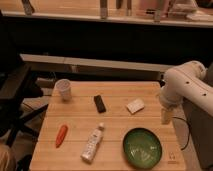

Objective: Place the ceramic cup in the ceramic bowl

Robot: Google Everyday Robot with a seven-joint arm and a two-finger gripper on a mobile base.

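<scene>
The ceramic cup is a small whitish tapered cup standing upright at the far left corner of the wooden table. The ceramic bowl is a wide green bowl with pale marks inside, at the near right of the table. My gripper hangs down from the white arm over the table's right edge, above and behind the bowl and far to the right of the cup. It holds nothing that I can see.
A black oblong object lies mid-table, a small white object to its right. An orange carrot and a white labelled bottle lie near the front. A dark chair stands left of the table.
</scene>
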